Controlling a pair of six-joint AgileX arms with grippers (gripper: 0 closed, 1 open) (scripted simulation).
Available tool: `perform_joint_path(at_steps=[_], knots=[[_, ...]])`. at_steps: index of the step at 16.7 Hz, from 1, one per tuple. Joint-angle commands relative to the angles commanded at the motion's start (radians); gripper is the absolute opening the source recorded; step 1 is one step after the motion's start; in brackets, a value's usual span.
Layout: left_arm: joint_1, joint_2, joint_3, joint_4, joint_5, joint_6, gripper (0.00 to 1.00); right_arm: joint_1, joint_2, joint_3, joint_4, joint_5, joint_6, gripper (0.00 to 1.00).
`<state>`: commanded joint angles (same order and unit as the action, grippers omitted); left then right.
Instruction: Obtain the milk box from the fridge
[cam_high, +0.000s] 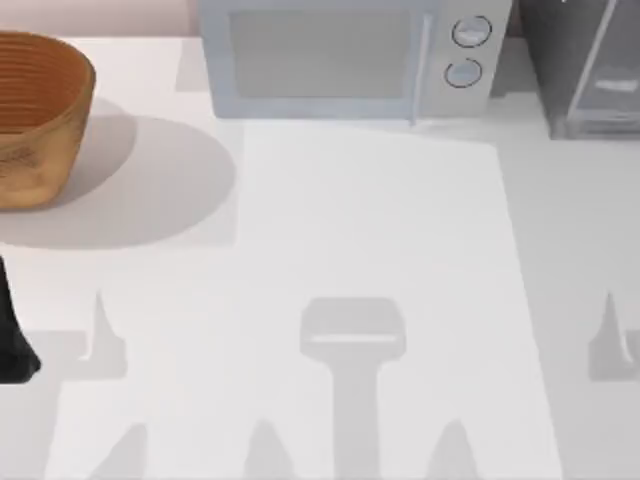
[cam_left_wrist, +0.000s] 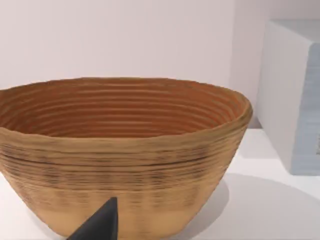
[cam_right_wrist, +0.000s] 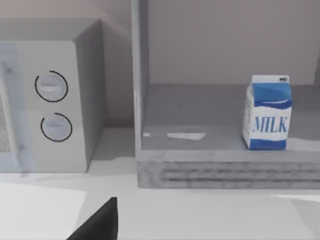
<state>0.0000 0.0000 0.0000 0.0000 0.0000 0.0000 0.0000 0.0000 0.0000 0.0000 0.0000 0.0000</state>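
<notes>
Landmark: microwave (cam_high: 345, 60), white, two round knobs, standing at the far edge of the table (cam_high: 370, 260), door shut. Far to the microwave's left, at the table's left edge: woven basket (cam_high: 40, 115), brown, ribbed, wide-mouthed, upright; the left wrist view looks straight at its wall with the microwave's side panel beyond it. Left arm (cam_high: 12, 330) is a dark shape at the left edge of the top view, nearer than the basket and well apart from the microwave; one dark fingertip of the left gripper (cam_left_wrist: 100, 225) shows against the basket's base, and whether that pincer is open or closed cannot be told. Nothing seen in its hold. Table in front of the microwave carries arm shadows and no objects. Just to the microwave's right, at the far right corner: fridge (cam_high: 590, 70), dark grey, pale frame. In the right wrist view the compartment is seen open to the camera, with the milk box (cam_right_wrist: 267, 112) standing upright on the inner floor toward the side away from the microwave, blue and white with "MILK" facing out. One fingertip of the right gripper (cam_right_wrist: 100, 222) shows, well short of the fridge; its spread cannot be told, and it holds nothing visible.
</notes>
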Motion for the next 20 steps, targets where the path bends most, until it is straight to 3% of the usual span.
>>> perform_joint_path(at_steps=[4, 7, 20], knots=[[0.000, 0.000, 0.000, 0.000, 0.000, 0.000, 1.00, -0.013, 0.032, 0.006, 0.032, -0.011, 0.001, 1.00], [0.000, 0.000, 0.000, 0.000, 0.000, 0.000, 1.00, -0.062, 0.158, 0.025, 0.159, -0.053, 0.004, 1.00], [0.000, 0.000, 0.000, 0.000, 0.000, 0.000, 1.00, -0.411, 1.394, 0.118, 1.212, -0.383, 0.022, 1.00]])
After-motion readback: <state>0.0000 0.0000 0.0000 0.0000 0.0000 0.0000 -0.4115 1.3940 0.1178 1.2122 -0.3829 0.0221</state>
